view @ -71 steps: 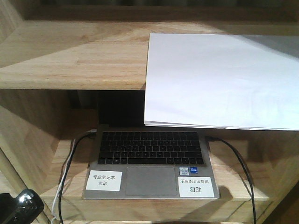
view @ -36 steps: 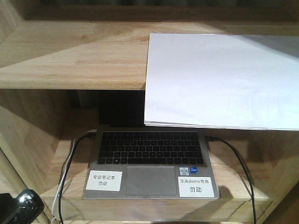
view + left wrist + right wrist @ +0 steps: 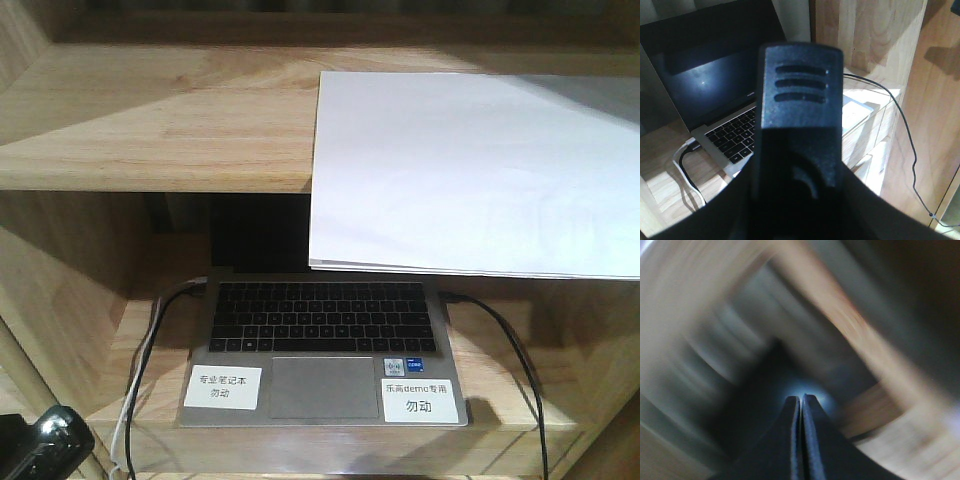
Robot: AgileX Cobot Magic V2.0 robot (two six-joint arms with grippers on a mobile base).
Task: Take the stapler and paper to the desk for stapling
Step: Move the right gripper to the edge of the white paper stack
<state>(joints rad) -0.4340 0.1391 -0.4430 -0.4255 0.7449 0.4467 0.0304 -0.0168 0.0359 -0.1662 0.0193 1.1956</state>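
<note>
The right gripper is clenched. Its two black fingers are pressed flat together with nothing seen between them, and everything behind them is smeared by blur. The left gripper fills the centre of the left wrist view as one broad black face with three slots. It is clenched.

Just beyond the left gripper, an open laptop with a dark screen is seen on the lower shelf board. In the front view, two white labels are stuck on either side of the touchpad. A black cable is plugged in at the laptop's right side. A black and a white cable run down from its left side. A glossy black robot part shows in the lower left corner.

The paper lies flat on the upper shelf board, at its right. It is up and to the right of that robot part and well apart from it. Its near edge overhangs the board's front edge above the rear of the laptop. The upper board and the laptop stand between the low robot part and the paper.
</note>
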